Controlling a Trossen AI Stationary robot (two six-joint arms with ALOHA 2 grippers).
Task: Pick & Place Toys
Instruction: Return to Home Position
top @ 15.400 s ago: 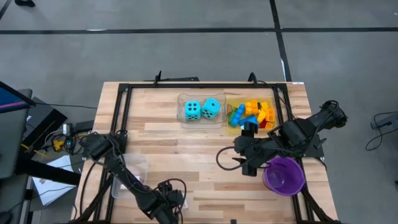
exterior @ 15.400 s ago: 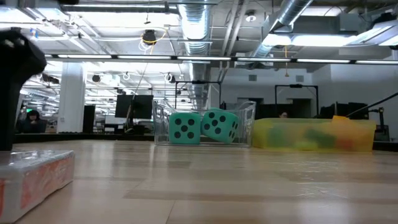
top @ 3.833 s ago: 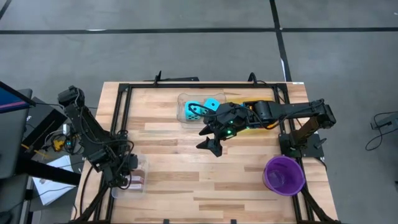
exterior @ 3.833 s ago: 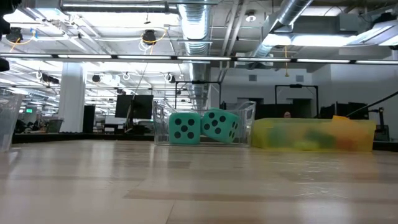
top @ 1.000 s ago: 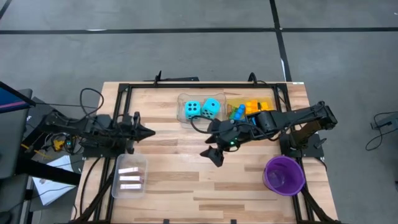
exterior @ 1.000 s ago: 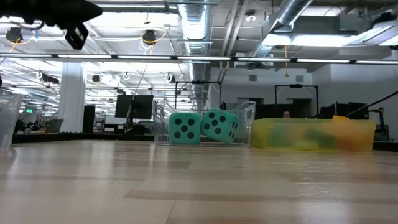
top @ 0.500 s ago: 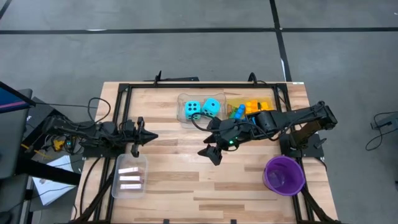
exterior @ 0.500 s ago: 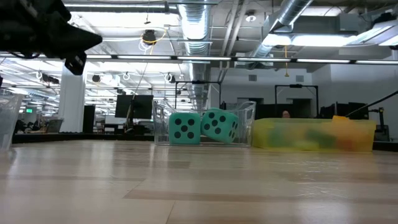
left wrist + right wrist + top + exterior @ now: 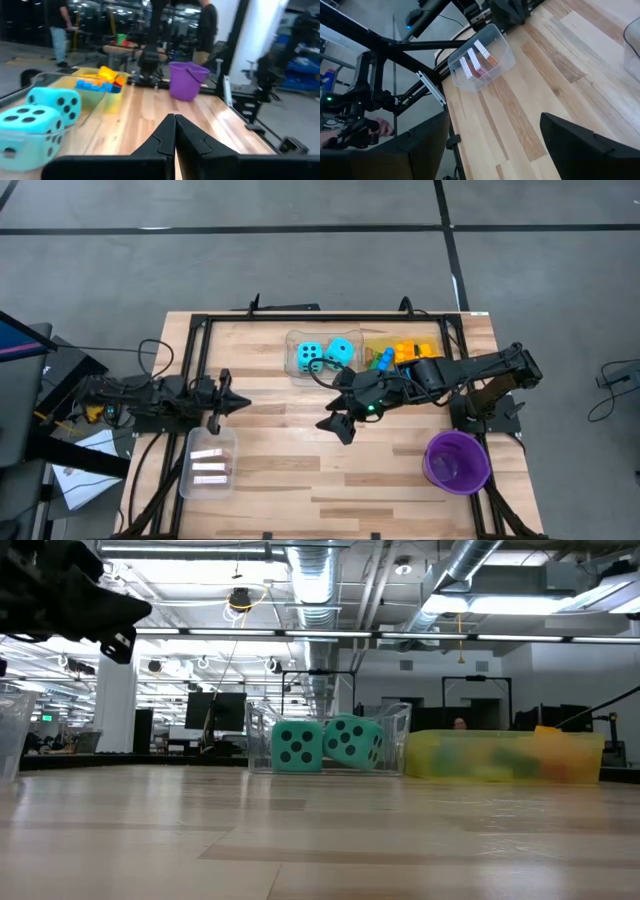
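Drawn back slightly toward the left edge of the tabletop (image 9: 300,480), the left hand (image 9: 237,402) is clenched; the right hand (image 9: 334,430) is spread open. Turquoise black-dotted dice (image 9: 325,356) are seen by the far edge.

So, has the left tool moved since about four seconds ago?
Yes. In the high view the left tool was over the clear tray then; now it sits beyond the tray's far edge, clear of it.

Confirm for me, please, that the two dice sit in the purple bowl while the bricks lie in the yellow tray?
Not quite: the high view shows the two dice in the clear tray, not the purple bowl, which holds no dice. The bricks do lie in the yellow tray.
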